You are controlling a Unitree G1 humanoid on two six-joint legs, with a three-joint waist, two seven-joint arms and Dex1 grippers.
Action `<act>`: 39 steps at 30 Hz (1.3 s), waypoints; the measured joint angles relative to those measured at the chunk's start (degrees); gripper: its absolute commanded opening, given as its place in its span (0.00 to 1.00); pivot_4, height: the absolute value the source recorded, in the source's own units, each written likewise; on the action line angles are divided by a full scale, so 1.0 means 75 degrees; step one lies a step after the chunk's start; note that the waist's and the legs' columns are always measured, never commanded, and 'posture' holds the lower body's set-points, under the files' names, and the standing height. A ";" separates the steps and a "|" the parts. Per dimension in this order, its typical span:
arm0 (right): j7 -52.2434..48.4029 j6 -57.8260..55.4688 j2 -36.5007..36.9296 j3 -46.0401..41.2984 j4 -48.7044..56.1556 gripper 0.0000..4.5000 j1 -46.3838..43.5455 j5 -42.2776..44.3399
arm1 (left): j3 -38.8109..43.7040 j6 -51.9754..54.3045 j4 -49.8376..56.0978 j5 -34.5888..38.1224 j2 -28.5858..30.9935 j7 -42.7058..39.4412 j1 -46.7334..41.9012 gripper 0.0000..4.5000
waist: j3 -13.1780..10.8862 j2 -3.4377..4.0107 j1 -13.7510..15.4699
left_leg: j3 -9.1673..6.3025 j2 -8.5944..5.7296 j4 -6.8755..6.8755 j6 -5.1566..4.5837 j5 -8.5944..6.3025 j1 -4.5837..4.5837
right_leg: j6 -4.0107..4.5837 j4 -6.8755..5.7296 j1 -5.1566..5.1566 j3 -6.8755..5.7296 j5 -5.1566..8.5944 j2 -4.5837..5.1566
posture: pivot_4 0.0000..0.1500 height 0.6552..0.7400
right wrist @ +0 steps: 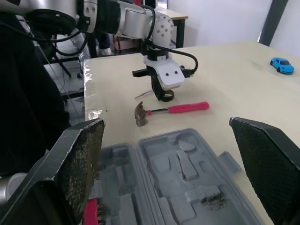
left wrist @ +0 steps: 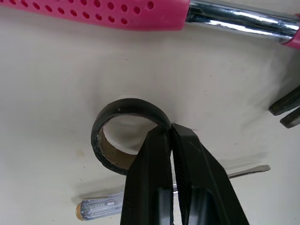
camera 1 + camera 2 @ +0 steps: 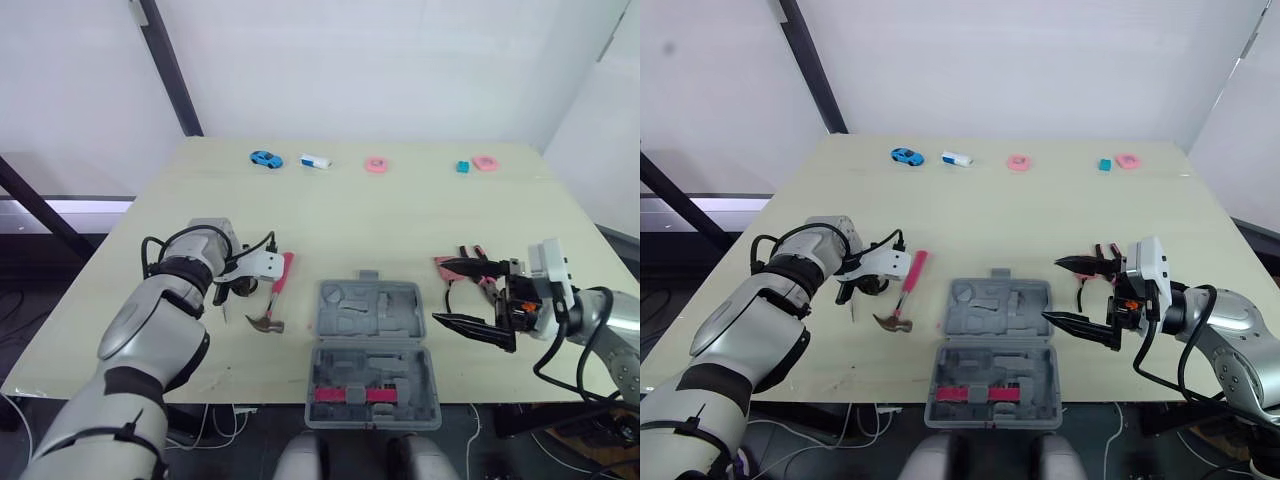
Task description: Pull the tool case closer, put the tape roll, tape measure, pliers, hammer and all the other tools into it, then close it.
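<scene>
Left gripper (image 2: 169,130) on the black ring-shaped tape roll (image 2: 126,105)

My left fingers are pinched together on the roll's wall; it sits on the pale wooden table (image 3: 400,215) beside the pink-handled hammer (image 3: 276,293). My right gripper (image 3: 437,290) gapes wide, holding nothing, just right of the open grey plastic tool case (image 3: 368,310).

Left arm (image 3: 150,320): reaching forward, wrist bent down.
Left gripper (image 2: 171,129): pointing down, fingers pinched on tape roll (image 2: 126,104) rim.
Right gripper (image 3: 440,291): level, pointing leftward, jaws wide apart.
</scene>
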State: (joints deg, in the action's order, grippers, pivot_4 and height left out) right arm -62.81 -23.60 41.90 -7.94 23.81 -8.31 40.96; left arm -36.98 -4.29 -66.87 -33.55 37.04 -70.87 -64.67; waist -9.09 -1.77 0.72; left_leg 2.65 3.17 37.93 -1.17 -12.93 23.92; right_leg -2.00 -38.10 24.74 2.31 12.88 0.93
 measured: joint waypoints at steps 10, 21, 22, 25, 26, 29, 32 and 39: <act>-0.0076 0.0008 0.0314 -0.0817 0.0338 1.00 0.0965 0.0141 | 0.1021 0.2708 0.3491 0.3356 0.1179 -0.2459 0.0477 0.00 | -0.0007 -0.0010 -0.0017 | -0.0018 0.0003 0.0053 -0.0003 -0.0006 0.0089 | -0.0005 0.0018 0.0037 -0.0021 -0.0031 0.0010 | 1.00 1.00; 0.0362 0.0127 0.0295 -0.1600 0.1061 1.00 0.2438 -0.0015 | 0.0703 0.5184 0.5276 0.4289 0.0279 -0.2491 0.0723 0.00 | -0.0006 -0.0008 -0.0001 | -0.0052 -0.0012 0.0063 -0.0004 -0.0006 0.0091 | -0.0033 0.0013 0.0025 -0.0019 -0.0012 -0.0003 | 1.00 1.00; 0.0393 0.0158 0.0276 -0.1644 0.1102 1.00 0.2521 -0.0031 | 0.0640 0.5191 0.5239 0.4237 0.0153 -0.2483 0.0722 0.00 | -0.0006 -0.0008 -0.0002 | -0.0053 -0.0012 0.0063 -0.0004 -0.0006 0.0090 | -0.0033 0.0012 0.0024 -0.0020 -0.0012 -0.0004 | 1.00 1.00; 0.0621 0.0222 0.0130 -0.1795 0.1398 1.00 0.2858 -0.0037 | 0.0478 0.5230 0.4907 0.4082 -0.0333 -0.2448 0.0608 0.00 | -0.0006 -0.0008 -0.0017 | -0.0058 -0.0013 0.0063 -0.0004 -0.0006 0.0091 | -0.0033 0.0013 0.0025 -0.0020 -0.0012 -0.0007 | 1.00 1.00; 0.0693 0.0229 0.0085 -0.1799 0.1477 1.00 0.2932 -0.0039 | 0.0437 0.5221 0.4754 0.4043 -0.0461 -0.2440 0.0541 0.00 | -0.0006 -0.0008 -0.0021 | -0.0059 -0.0013 0.0063 -0.0004 -0.0006 0.0090 | -0.0032 0.0012 0.0025 -0.0020 -0.0012 -0.0007 | 1.00 1.00; 0.0939 0.0267 -0.0021 -0.1801 0.1694 1.00 0.3081 -0.0059 | 0.0411 0.5041 0.4070 0.3876 -0.0851 -0.2365 0.0319 0.00 | -0.0006 -0.0008 -0.0032 | -0.0061 -0.0013 0.0063 -0.0004 -0.0006 0.0090 | -0.0032 0.0012 0.0024 -0.0021 -0.0012 -0.0008 | 1.00 1.00; 0.1135 0.0350 -0.0115 -0.1781 0.1875 1.00 0.3194 -0.0111 | 0.0404 0.4849 0.3319 0.3715 -0.1200 -0.2327 0.0113 0.00 | -0.0006 -0.0009 -0.0022 | -0.0062 -0.0014 0.0064 -0.0004 -0.0006 0.0093 | -0.0032 0.0013 0.0025 -0.0021 -0.0012 -0.0007 | 1.00 1.00; 0.1461 0.0406 -0.0248 -0.1772 0.2123 1.00 0.3440 -0.0228 | 0.0408 0.4300 0.2023 0.3293 -0.1666 -0.2327 -0.0287 0.00 | -0.0006 -0.0009 -0.0015 | -0.0070 -0.0019 0.0063 -0.0004 -0.0006 0.0098 | -0.0031 0.0015 0.0024 -0.0018 -0.0011 -0.0008 | 1.00 1.00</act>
State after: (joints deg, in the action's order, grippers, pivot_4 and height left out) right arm -51.86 -20.55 40.04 -21.24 39.73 17.49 39.25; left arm -33.92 27.96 -51.69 -8.86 24.55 -88.32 -66.82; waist -9.13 -1.83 0.61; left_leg 2.12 3.03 38.40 -1.20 -12.97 24.66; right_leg -2.23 -37.99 24.93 2.18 12.79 0.87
